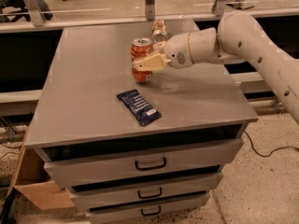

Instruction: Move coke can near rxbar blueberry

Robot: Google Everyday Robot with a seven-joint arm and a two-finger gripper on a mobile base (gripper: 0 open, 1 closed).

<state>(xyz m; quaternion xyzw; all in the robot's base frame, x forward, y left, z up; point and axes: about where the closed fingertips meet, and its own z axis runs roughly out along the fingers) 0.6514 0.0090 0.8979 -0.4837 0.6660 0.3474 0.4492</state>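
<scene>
Camera view: one grey counter (88,78) with three drawers stacked in its front carries three loose things, namely one rxbar blueberry (138,107) and two cans; the rxbar blueberry lies flat and slantwise near the counter's front edge, and everything else is placed from it. The one coke can (140,52) stands upright just behind the bar, near it but apart; whether its base touches the counter cannot be told. The single end effector (145,63) is opening around the coke can, one cream finger (150,63) crossing the can's front side; it reaches in from behind and to the right of the bar, at the end of the one white arm (243,36). The second can (159,30), paler and silvery, stands further behind the bar, beyond the coke can and close to the counter's far edge. One cardboard box (29,183) sits on the floor, below and left of the bar, beside the drawers; one dark cable (267,152) trails over the floor to the bar's right.
</scene>
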